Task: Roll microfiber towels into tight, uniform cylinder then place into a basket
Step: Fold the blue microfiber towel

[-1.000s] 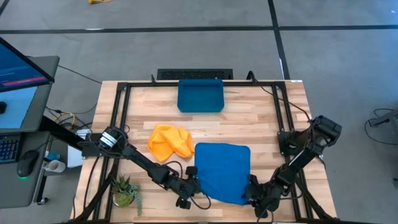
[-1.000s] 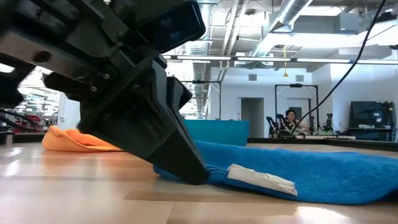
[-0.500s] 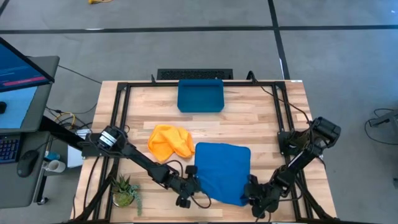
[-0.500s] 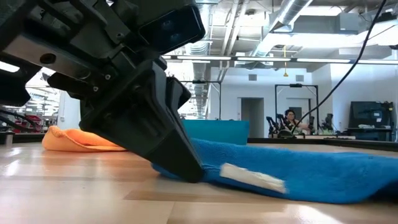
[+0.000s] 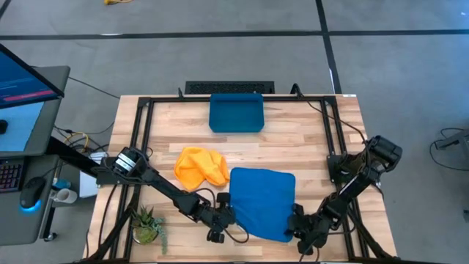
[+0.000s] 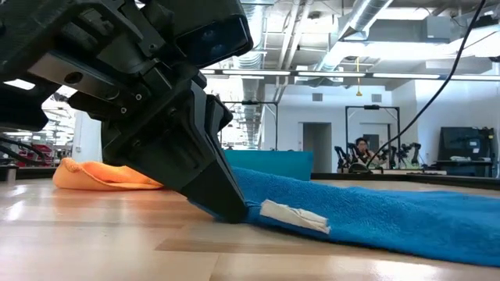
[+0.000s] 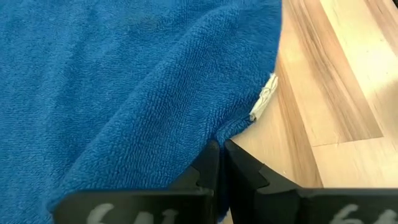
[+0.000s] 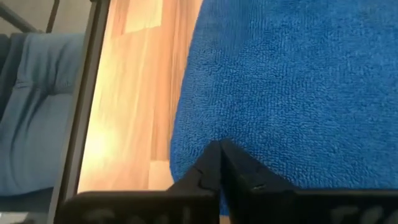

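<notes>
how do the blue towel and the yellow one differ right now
The blue towel lies spread nearly flat; the yellow towel sits crumpled in a heap. The left gripper pinches a near corner of the blue towel and the right gripper is at the other, not holding it; nothing touches the yellow towel. Both lie on the table, outside the basket.

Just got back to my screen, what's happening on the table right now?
Both arms are at the near edge of the medium blue microfiber towel, which lies flat on the wooden table. The left gripper is shut on the corner beside the towel's white tag, and the right gripper is at the other near corner, not yet shut on it. No roll has started. The yellow-orange towel lies crumpled alongside, and the dark blue plastic basket sits at the far side.
</notes>
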Available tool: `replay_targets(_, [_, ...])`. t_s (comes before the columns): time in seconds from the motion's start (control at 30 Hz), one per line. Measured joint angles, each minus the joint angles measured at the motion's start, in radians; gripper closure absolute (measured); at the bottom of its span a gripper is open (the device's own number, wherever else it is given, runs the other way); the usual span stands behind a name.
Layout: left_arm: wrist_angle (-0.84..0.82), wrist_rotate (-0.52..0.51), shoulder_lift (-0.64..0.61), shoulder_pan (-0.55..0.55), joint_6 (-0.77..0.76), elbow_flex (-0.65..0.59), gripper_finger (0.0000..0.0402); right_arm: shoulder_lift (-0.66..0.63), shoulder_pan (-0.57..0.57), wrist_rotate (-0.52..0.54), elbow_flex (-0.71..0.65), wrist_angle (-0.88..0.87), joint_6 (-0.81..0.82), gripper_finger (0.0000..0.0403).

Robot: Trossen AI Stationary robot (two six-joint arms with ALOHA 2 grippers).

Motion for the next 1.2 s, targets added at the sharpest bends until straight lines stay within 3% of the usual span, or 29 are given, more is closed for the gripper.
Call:
replay_targets(0.27, [-0.002, 0.0, 0.0, 0.0, -0.001, 0.0, 0.0399, -0.156, -0.06, 0.008, -0.003, -0.129, -0.09, 0.0285])
replay_targets(0.57, [-0.002, 0.0, -0.001, 0.0, -0.001, 0.0, 0.0399, -0.352, -0.055, 0.025, -0.001, -0.218, -0.261, 0.0276])
replay_targets(0.73, [-0.001, -0.001, -0.001, 0.0, -0.008, 0.0, 0.0399, -0.346, -0.081, 0.022, -0.001, -0.223, -0.341, 0.0274])
replay_targets(0.9, [-0.002, -0.002, -0.002, 0.0, -0.026, 0.0, 0.0399, -0.305, -0.142, -0.046, 0.001, -0.23, -0.39, 0.0247])
replay_targets(1.2, [-0.002, -0.009, -0.002, 0.0, -0.051, 0.0, 0.0399, -0.197, -0.043, -0.063, 0.025, -0.17, -0.441, 0.0188])
